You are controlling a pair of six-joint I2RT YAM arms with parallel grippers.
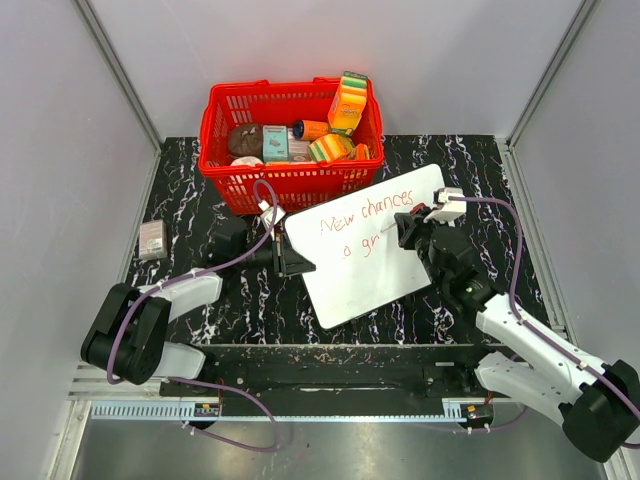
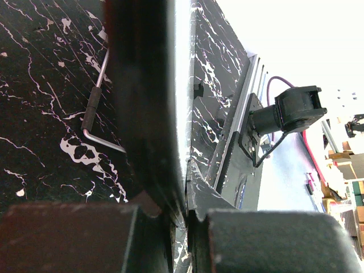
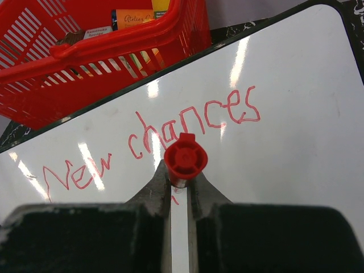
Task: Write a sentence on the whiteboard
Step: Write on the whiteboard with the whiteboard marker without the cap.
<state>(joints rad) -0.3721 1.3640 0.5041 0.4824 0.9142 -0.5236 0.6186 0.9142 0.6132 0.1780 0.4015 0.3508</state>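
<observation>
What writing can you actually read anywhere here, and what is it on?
"New chances": top line of the red sentence on the whiteboard.
"a gr": second line, unfinished, where the red marker stands.
Orange box in the red basket: script label, too blurred to read.
Other basket packs and the small grey pack at left: too small to read.

My red sentence (image 1: 360, 225) on the whiteboard (image 1: 385, 285) reads "New chances", with "a gr" on the line below. In the basket (image 3: 85, 74), an orange box (image 3: 134, 17) carries a script word like "Atelier", which I can't read clearly.
</observation>
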